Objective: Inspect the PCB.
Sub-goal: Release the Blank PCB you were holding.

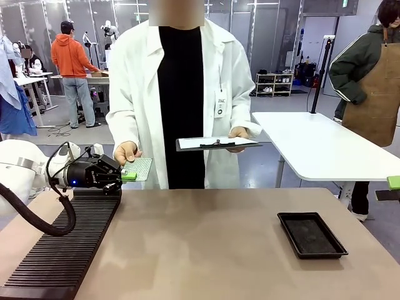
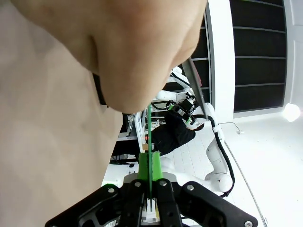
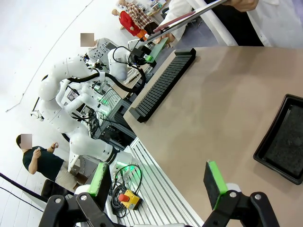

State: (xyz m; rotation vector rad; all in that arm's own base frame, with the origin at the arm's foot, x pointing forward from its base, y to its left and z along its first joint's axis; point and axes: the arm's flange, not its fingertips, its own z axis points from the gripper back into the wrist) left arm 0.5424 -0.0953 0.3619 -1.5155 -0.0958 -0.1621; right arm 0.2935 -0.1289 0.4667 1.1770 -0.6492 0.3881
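While the person in the white lab coat stands at the far side of the beige counter [image 1: 206, 250], the left pincer [image 1: 129, 176] is clenched on the PCB [image 1: 140, 167], a thin, flat, rectangular green circuit board with a finely patterned face. The board is up in the air, off the counter, near its far left corner and roughly level. And look, the person's hand [image 1: 124, 152] has it too, gripping the top edge right beside the pincer, so both are on it at once! From the left wrist, the board shows edge-on as a slim green line [image 2: 149, 127], sandwiched tight between the green pads [image 2: 143, 165], with that hand [image 2: 94, 71] looming huge and close. The person's other hand [image 1: 238, 132] holds a dark clipboard with white paper [image 1: 215, 143] flat at waist height. Down on the counter, a long black ribbed rack [image 1: 62, 250] runs along the left side, below the left pincer, and a shallow black rectangular tray [image 1: 311, 234] lies well apart on the right. Over there the right pincer [image 3: 157, 182] hangs up by the counter's right-hand edge, jaws spread wide, gripping nothing.
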